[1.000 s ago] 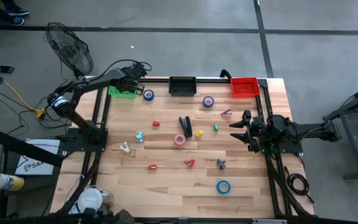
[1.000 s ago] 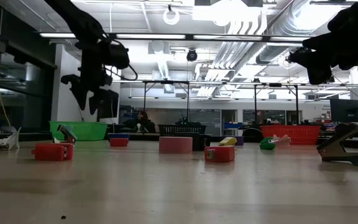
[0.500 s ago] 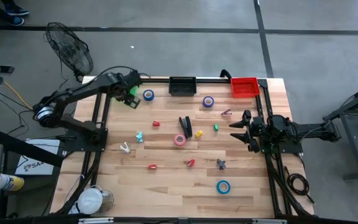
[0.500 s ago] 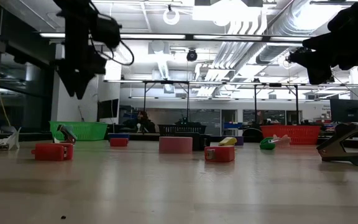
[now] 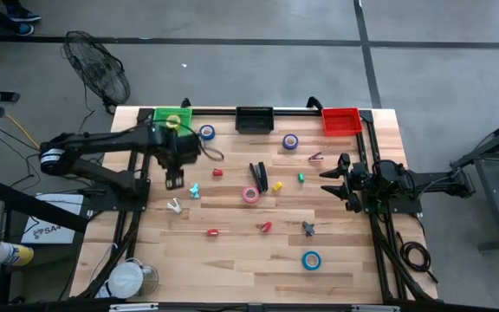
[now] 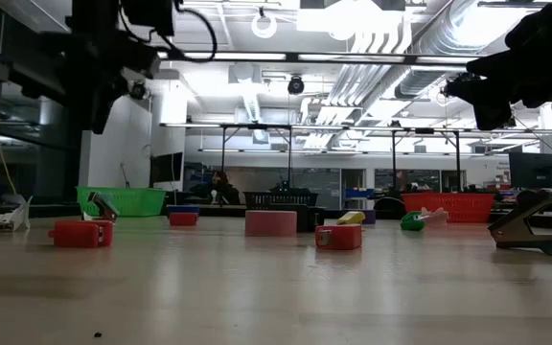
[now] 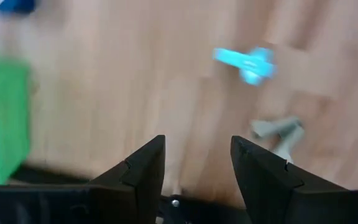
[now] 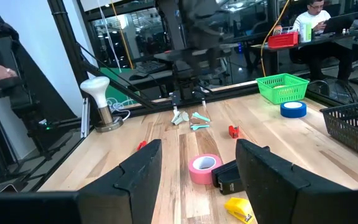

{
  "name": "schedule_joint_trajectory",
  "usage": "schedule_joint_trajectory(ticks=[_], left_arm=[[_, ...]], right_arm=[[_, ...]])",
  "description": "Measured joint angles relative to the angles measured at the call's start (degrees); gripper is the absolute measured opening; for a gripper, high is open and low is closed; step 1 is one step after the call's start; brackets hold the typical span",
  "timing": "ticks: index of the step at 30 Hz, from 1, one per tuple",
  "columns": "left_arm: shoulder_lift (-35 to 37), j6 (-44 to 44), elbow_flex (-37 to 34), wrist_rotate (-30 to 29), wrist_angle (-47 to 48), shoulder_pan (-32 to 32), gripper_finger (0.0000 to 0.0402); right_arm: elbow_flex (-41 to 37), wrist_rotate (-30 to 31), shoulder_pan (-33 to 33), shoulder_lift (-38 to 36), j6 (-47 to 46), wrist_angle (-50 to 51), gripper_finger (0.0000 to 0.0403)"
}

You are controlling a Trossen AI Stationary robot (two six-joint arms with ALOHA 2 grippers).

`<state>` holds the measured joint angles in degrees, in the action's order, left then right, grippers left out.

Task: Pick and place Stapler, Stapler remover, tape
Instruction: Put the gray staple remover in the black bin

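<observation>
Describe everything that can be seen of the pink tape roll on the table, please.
The pink tape roll is a small ring with an open round hole, pink outside and paler on its inner wall. It lies flat on the wooden table, near the middle, just beside the lower end of the black stapler; whether they touch cannot be told. In the right wrist view the roll sits close to the left of the stapler. No gripper holds it.

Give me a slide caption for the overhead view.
Left pincer open above the table near the green bin; right pincer waits open; pink tape mid-table.
</observation>
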<state>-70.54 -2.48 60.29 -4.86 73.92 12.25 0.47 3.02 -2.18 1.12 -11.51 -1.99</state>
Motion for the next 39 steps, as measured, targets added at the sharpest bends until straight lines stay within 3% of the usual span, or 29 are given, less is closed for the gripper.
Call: schedule_joint_trajectory(ticks=[7, 15, 23, 27, 30, 39], left_arm=[[0.0, -8.2, 0.0, -0.1, 0.0, -8.2, 0.0177], [-1.8, -6.5, -0.1, 1.6, 1.2, -14.0, 0.0181], [-4.1, -4.8, -0.2, 2.9, 2.8, -18.5, 0.026], [-4.4, -7.1, -3.6, 3.3, 0.0, -19.7, 0.0297], [-4.6, -8.0, -6.9, 4.3, -2.1, -20.7, 0.0308], [-10.1, -8.9, -7.6, 5.4, -5.3, -23.9, 0.031]], right_arm=[[0.0, 0.0, 0.0, 0.0, 0.0, 0.0, 0.0197], [0.0, 0.0, 0.0, 0.0, 0.0, 0.0, 0.0197], [0.0, 0.0, 0.0, 0.0, 0.0, 0.0, 0.0197], [0.0, 0.0, 0.0, 0.1, 0.0, 0.0, 0.0197], [0.0, 0.0, 0.0, 0.3, 0.0, 0.0, 0.0197], [0.0, 0.0, 0.0, 0.4, 0.0, 0.0, 0.0197]])
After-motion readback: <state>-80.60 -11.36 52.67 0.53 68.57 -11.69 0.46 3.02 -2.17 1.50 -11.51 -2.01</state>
